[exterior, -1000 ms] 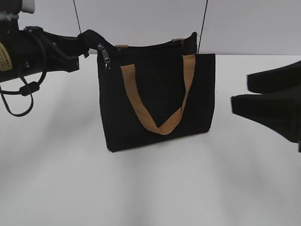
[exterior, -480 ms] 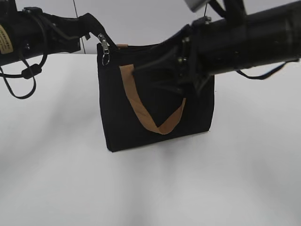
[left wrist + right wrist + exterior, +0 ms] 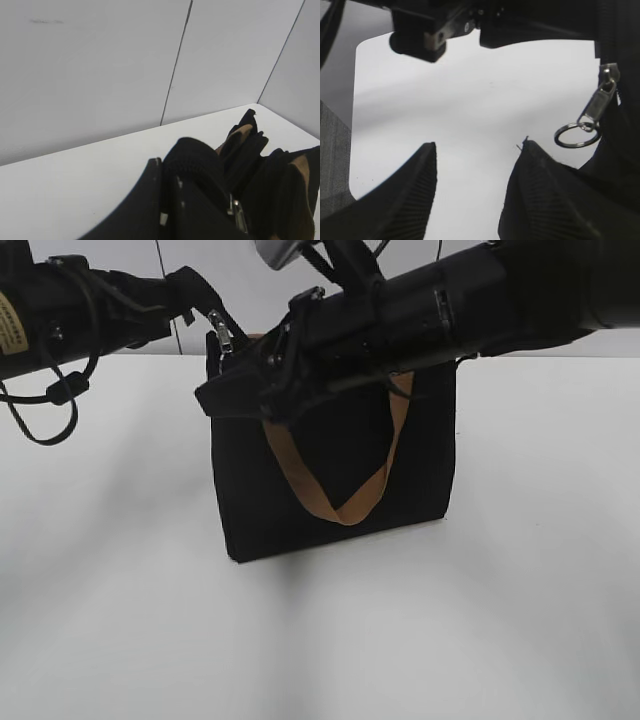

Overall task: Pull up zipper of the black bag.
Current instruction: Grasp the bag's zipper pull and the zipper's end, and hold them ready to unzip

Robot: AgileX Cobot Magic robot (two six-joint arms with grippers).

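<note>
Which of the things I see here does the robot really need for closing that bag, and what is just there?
Needed for the job:
black bag
zipper pull with its ring
left gripper, clamped on the bag's corner tab
right gripper, open near the pull

Just there:
tan handles
white table
wall panels

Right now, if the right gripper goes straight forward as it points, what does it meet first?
Probably the left gripper, shut on the black fabric bag's top corner. The right gripper is open, and the silver zipper pull with ring hangs to one side of its line. Depth is unclear.
</note>
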